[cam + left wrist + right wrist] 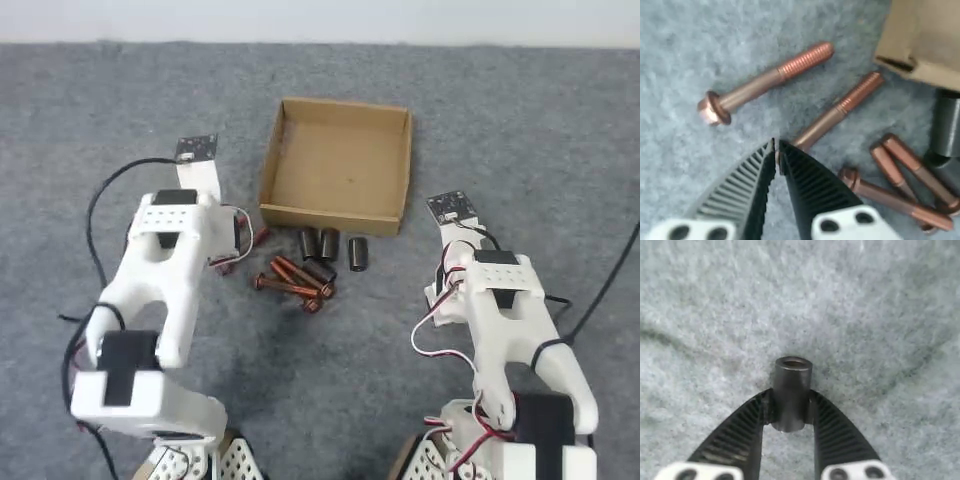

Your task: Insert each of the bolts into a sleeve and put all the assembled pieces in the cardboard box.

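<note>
High view: the cardboard box point(340, 165) sits open on the grey counter point(520, 120). Three black sleeves point(330, 241) stand just in front of it, with copper bolts point(295, 277) beside them.

Left wrist view: the left pincer point(776, 150) has its jaws almost together, empty, beside the head end of one bolt point(837, 110).

Right wrist view: the right pincer point(790, 410) is clamped on a black sleeve point(791, 387) on the counter.

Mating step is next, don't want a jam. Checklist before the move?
1. Right pincer shut on sleeve: ok.
2. Sleeve bore open at the visible end: ok.
3. Left pincer shut on bolt: not ok, it is empty.
4. Bolt off the carpet: not ok.
5. Bolt lined up with sleeve: not ok, nowhere near each other.
6. Cardboard box open to receive: ok.
</note>
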Motion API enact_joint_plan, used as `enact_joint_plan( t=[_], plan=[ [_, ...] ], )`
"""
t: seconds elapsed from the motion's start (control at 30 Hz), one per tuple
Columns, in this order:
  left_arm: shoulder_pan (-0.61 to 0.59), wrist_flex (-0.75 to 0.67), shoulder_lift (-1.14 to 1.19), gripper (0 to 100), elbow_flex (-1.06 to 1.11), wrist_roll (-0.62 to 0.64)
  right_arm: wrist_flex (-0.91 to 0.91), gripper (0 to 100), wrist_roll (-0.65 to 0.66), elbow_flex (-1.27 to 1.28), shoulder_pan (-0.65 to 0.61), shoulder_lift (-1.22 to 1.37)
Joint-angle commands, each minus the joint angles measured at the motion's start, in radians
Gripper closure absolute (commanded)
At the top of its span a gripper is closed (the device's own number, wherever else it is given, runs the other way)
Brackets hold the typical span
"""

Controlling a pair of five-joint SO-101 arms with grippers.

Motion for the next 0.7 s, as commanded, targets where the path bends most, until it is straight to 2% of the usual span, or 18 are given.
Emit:
enact_joint_plan(
  t=[0.0, 0.23, 0.4, 0.57, 0.67],
  plan=[
    [0.012, 0.009, 0.002, 99, -0.09, 0.006, -0.013, 99.1, 0.014, -0.037, 0.002, 0.007],
    [0.072, 0.005, -0.054, 90, -0.067, -0.092, -0.015, 99.1, 0.014, -0.037, 0.002, 0.007],
    [0.114, 0.002, -0.083, 89, -0.015, -0.12, -0.015, 99.1, 0.014, -0.037, 0.002, 0.007],
    [0.087, -0.095, -0.035, 88, 0.024, -0.169, -0.015, 99.1, 0.014, -0.037, 0.004, 0.007],
    [0.049, -0.1, 0.018, 88, -0.025, -0.203, -0.013, 99.1, 0.014, -0.037, 0.004, 0.007]
  ],
)
